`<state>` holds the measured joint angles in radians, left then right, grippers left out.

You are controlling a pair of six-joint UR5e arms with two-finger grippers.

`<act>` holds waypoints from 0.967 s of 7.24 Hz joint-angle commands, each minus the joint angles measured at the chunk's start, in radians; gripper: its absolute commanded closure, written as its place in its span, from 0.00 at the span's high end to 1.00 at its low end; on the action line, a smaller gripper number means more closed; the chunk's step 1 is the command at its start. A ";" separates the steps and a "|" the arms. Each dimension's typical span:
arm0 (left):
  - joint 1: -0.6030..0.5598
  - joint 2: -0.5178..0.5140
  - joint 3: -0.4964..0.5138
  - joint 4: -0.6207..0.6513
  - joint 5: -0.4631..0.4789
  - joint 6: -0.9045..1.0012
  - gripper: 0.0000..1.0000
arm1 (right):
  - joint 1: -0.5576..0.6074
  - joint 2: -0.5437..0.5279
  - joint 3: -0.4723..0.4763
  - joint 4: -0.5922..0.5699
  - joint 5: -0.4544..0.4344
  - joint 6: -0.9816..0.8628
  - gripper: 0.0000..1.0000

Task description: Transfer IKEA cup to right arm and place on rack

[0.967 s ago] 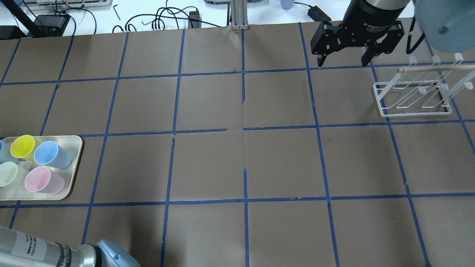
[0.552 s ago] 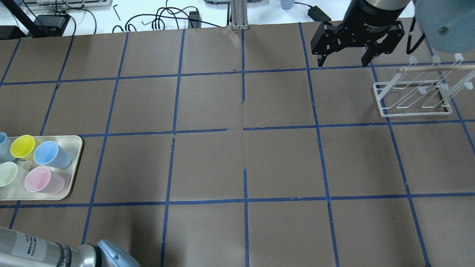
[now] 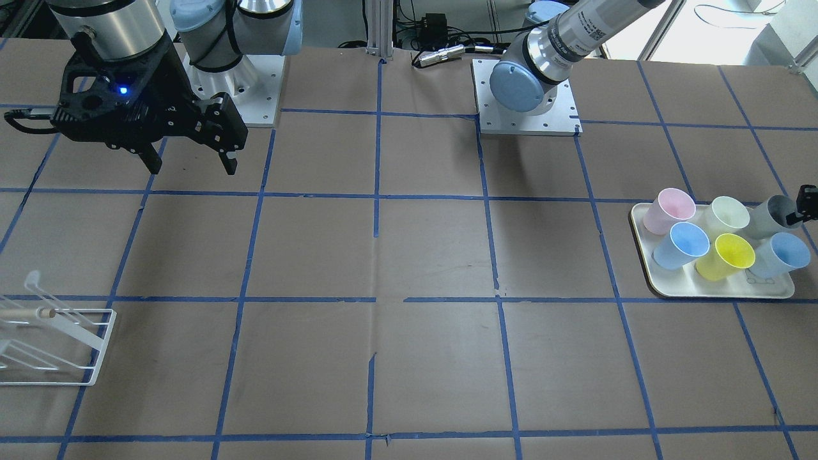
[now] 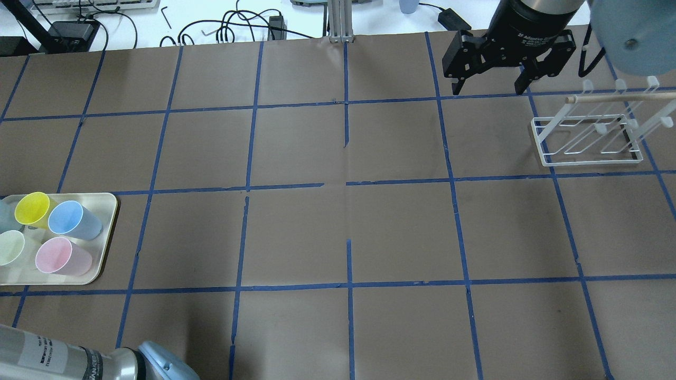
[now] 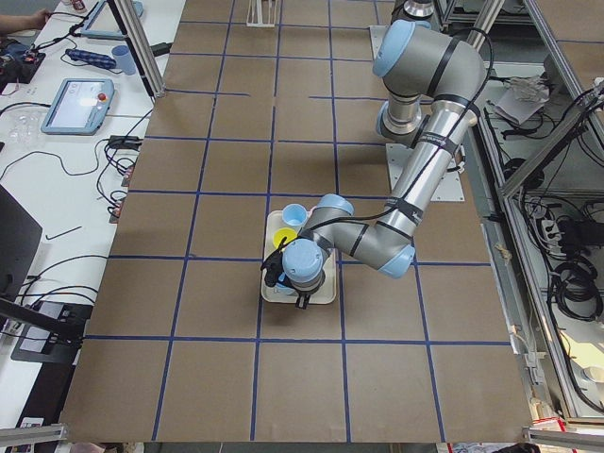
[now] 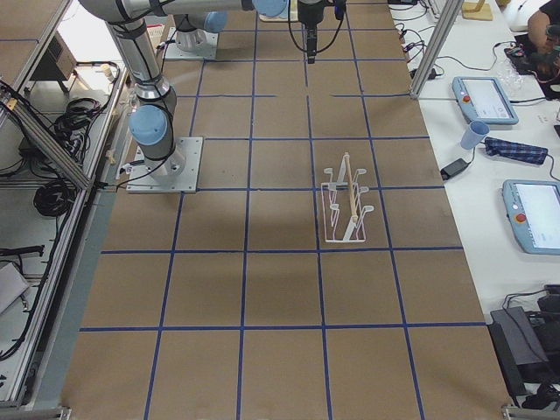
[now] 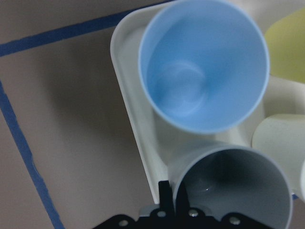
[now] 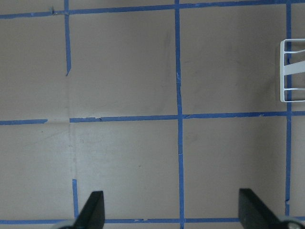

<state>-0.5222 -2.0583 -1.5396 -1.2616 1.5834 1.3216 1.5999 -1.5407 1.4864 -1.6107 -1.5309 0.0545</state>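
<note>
The IKEA cup, plain grey, stands at the corner of the cream tray; in the front-facing view it is the grey cup at the tray's far right end. My left gripper is at that cup's rim. One black finger lies against the outside of the cup wall, near the view's middle; the other finger is hidden. My right gripper hangs open and empty above the table, left of the white wire rack. The rack holds nothing.
The tray also holds light blue, yellow, pink, pale green-white and another light blue cup, packed close around the grey one. Cables and devices lie beyond the table's far edge.
My left arm's forearm has shifted slightly at the overhead view's bottom left, and the cup at the tray's left edge looks slightly shifted. The right arm and rack are unchanged.
</note>
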 commanded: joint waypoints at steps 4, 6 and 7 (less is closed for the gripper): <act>0.002 0.116 0.015 -0.149 0.003 0.027 0.00 | 0.000 0.001 0.000 0.000 0.000 0.001 1.00; -0.012 0.133 0.079 -0.180 0.023 0.045 0.00 | 0.000 0.001 0.000 0.000 0.001 0.004 1.00; -0.057 0.154 0.123 -0.241 0.026 0.041 0.00 | 0.000 0.001 0.000 0.000 0.001 0.004 1.00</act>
<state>-0.5404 -1.9245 -1.4660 -1.4474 1.6004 1.3621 1.5999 -1.5402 1.4864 -1.6107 -1.5299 0.0575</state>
